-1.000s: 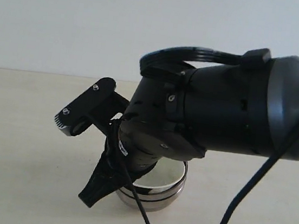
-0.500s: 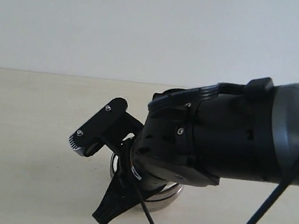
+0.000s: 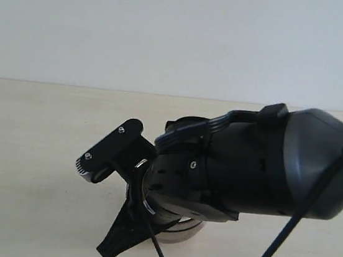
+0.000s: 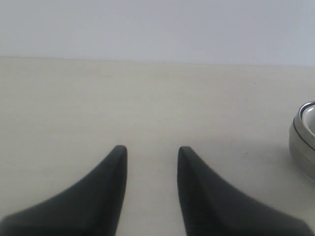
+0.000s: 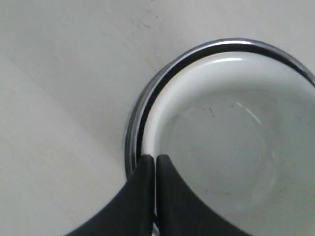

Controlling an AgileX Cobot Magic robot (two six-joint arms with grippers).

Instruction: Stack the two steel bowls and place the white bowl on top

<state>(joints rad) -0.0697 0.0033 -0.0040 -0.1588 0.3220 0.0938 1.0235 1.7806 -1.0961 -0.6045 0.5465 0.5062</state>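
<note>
Right fingers [image 5: 146, 169]: pressed almost together, with only a hairline slit between the tips. They are empty, just above the near rim of the white bowl.
White bowl [image 5: 221, 137]: sits inside the steel bowls, with its glossy inside facing up. A thin dark gap rings it where it meets the steel rim.
Steel bowls [image 5: 132, 132]: stand on the tabletop with the white bowl nested in them. The right wrist view shows only the shiny outer rim. The left wrist view shows a banded metal wall. How many bowls are in the stack cannot be told.
Left fingers [image 4: 118, 162]: spread apart and holding nothing, with bare tabletop between the tips. The bowl stack lies well off to one side, at the edge of the left wrist view.
Right arm [image 3: 248, 169]: fills the lower right of the exterior view. It reaches down over the bowls and hides all but a pale sliver at their base.
Black bracket [image 3: 109, 149]: juts out above the right fingers and carries two screws.
Cable [image 3: 283, 242]: hangs from the right arm toward the lower edge of the exterior view.
Tabletop [image 4: 74, 98]: pale cream.
</note>
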